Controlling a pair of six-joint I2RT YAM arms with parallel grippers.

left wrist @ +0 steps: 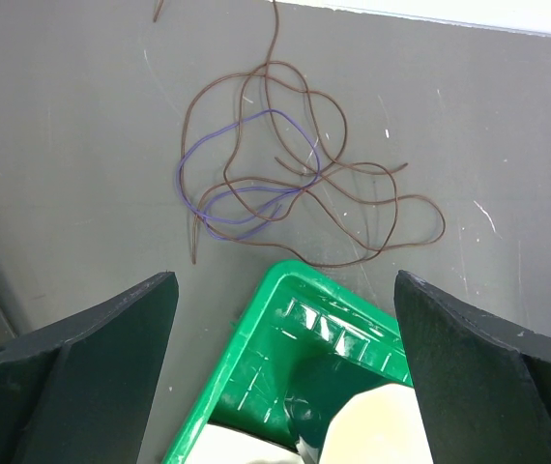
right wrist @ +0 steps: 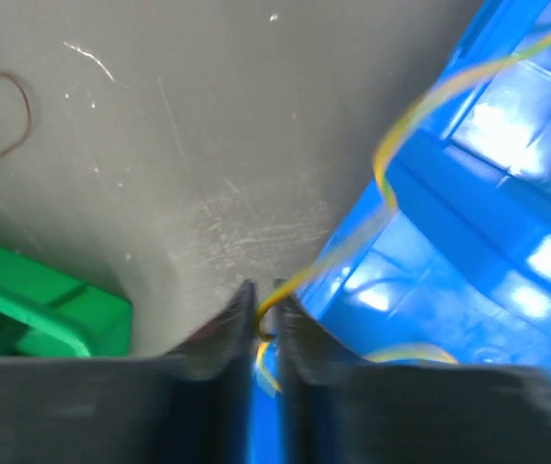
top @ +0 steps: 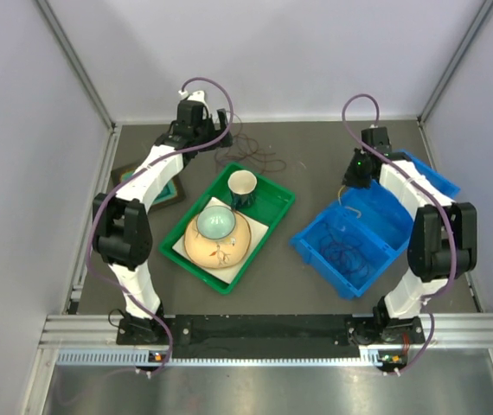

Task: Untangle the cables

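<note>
A loose tangle of thin brown and purple cables (left wrist: 285,174) lies on the grey table beyond the green tray; it shows in the top view (top: 255,154) too. My left gripper (left wrist: 285,319) is open and empty, hovering over the tray's far corner, short of the tangle. My right gripper (right wrist: 266,307) is shut on a thin yellow cable (right wrist: 420,106) that trails up over the blue bin (right wrist: 507,242). In the top view the right gripper (top: 355,179) sits at the bin's far edge. Dark cable coils (top: 348,253) lie inside the bin.
A green tray (top: 274,207) holds a green-and-cream cup (top: 242,186), a teal bowl (top: 215,224) and a tan plate (top: 220,251). The blue bin (top: 311,235) has an open compartment at back right. A framed dark tile (top: 170,192) lies under the left arm. Walls enclose three sides.
</note>
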